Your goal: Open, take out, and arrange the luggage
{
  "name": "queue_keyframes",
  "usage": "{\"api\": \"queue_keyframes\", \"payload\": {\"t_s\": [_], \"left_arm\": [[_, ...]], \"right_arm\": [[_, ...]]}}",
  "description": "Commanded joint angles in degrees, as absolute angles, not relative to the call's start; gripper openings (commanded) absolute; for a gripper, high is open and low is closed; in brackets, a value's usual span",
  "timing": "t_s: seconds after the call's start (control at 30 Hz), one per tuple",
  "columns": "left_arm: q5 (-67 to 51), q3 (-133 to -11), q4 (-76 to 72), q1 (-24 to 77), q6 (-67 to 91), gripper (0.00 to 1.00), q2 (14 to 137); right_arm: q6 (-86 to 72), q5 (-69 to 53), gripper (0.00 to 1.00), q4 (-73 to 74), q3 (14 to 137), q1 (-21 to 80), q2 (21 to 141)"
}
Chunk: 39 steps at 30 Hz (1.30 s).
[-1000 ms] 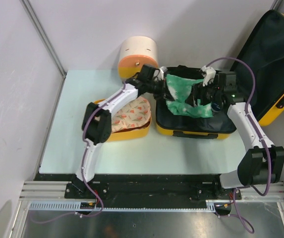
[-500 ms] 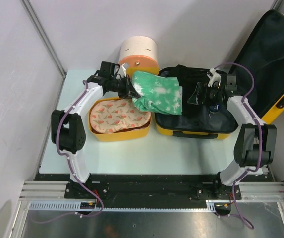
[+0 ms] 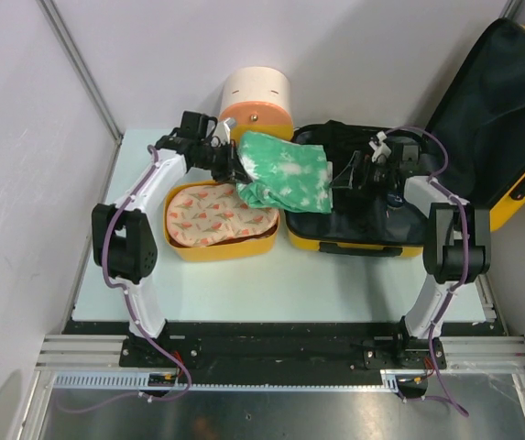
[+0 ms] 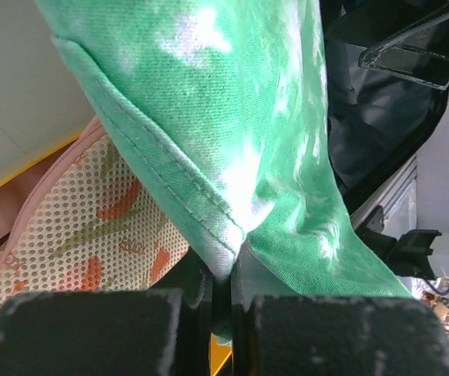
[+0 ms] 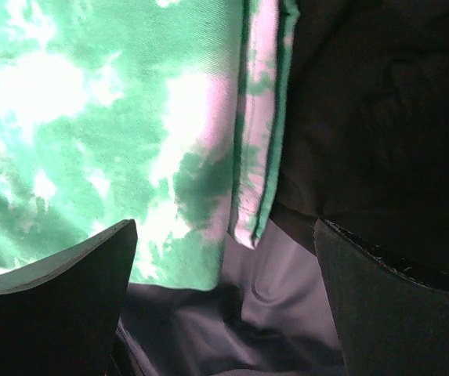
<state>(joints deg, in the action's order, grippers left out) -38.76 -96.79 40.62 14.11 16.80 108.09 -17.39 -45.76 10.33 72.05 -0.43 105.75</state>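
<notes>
**Cloth held out over luggage's left edge**

Top: luggage (image 3: 335,244) lies open with its lid propped back. Left gripper (image 3: 235,170) holds cloth (image 3: 285,170) over the luggage's left edge, probably bound for the tub (image 3: 235,249) beside it.
Left wrist: fingers pinched on the cloth's hem.
Right wrist: right gripper (image 5: 224,235) spread wide and empty inside the luggage.

Take the luggage (image 3: 358,240) as your marker on the worktop (image 3: 125,183). Its lid (image 3: 491,101) stands up at its right rear. Just left of the luggage you have a tub (image 3: 225,249) with a pouch (image 3: 212,215) in it. A canister (image 3: 257,92) sits behind the luggage's left rear corner. A cloth (image 3: 285,170) hangs over the luggage's left edge, with the left gripper (image 3: 237,169) at its left end. The right gripper (image 3: 343,176) is just right of it, above the luggage's inside.
</notes>
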Motion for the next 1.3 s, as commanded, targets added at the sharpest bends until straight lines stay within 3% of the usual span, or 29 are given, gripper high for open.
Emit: {"api": "queue_keyframes", "payload": {"t_s": [0.0,0.27,0.7,0.77,0.87,0.9,0.97,1.0,1.07,1.27], "left_arm": [[-32.52,-100.72,46.14,10.11,9.85,0.00,106.35],[-30.68,-101.87,48.25,7.56,7.39,0.00,106.61],[-30.76,-102.83,48.69,7.65,6.86,0.00,108.46],[-30.67,-103.01,48.60,7.56,6.94,0.00,108.37],[-30.67,-103.36,48.69,7.65,6.77,0.00,107.76],[-30.67,-103.62,48.69,7.73,6.68,0.00,107.49],[-30.93,-104.50,48.69,7.82,6.59,0.00,106.18],[-31.11,-104.76,48.60,7.91,6.33,0.00,105.56],[-31.55,-105.29,48.69,8.26,5.54,0.00,103.81],[-31.90,-100.73,48.60,7.21,1.15,0.00,95.30]], "right_arm": [[-21.71,-49.83,1.00,3.61,72.86,2.45,108.10],[-21.97,-47.99,1.00,1.58,72.86,5.27,110.92],[-35.33,-58.18,0.99,-9.75,72.86,9.14,113.29],[-37.16,-58.88,0.95,-11.16,72.86,9.40,113.20],[-39.28,-58.63,0.76,-13.18,72.86,9.23,111.90],[-38.85,-58.36,0.61,-13.10,72.86,9.14,111.10],[-36.75,-56.61,0.43,-12.31,72.86,9.14,108.04],[-36.04,-55.91,0.22,-11.52,72.86,9.40,107.06],[-34.81,-54.23,0.01,-10.47,72.95,10.02,103.99],[-30.59,-49.31,0.00,-4.41,75.40,15.63,98.01]]}}
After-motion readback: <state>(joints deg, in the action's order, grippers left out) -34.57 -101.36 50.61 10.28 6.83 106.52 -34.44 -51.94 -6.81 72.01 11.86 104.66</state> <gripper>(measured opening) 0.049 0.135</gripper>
